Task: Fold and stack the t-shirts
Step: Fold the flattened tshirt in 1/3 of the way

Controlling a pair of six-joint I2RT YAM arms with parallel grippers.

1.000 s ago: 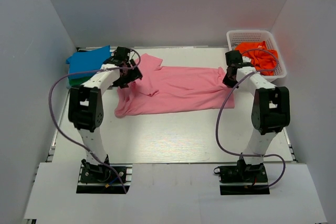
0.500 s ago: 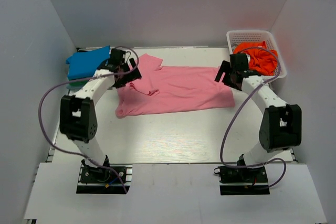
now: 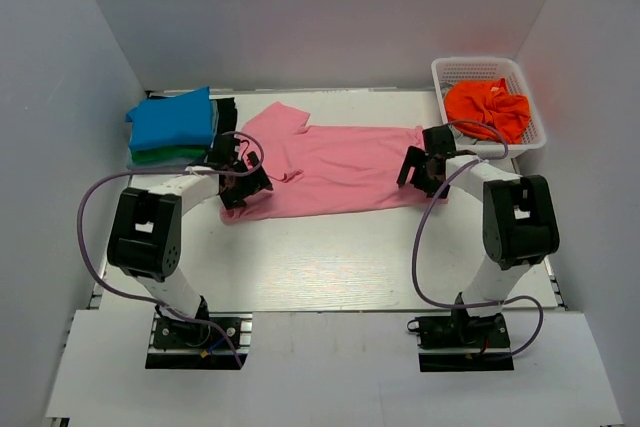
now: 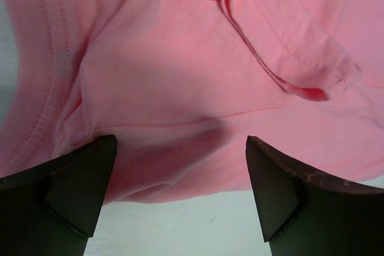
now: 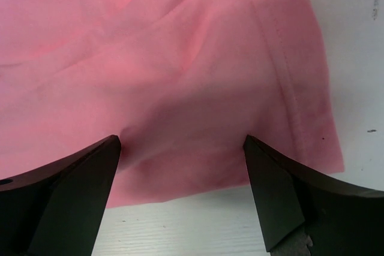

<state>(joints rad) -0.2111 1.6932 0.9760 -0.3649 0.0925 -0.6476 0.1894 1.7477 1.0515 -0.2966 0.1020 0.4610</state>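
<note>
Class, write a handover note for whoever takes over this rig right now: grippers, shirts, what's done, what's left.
Left gripper: open, empty, over the near left edge of the pink t-shirt.
Right gripper: open, empty, over its near right corner.
Done: blue t-shirt folded on the green t-shirt, far left.
Left: fold the pink one and stack it; orange t-shirt lies crumpled in the basket.

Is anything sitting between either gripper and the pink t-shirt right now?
Nothing visible does. The left gripper and the right gripper are both open directly over the near edge of the pink t-shirt, with only its cloth in front of them.
</note>
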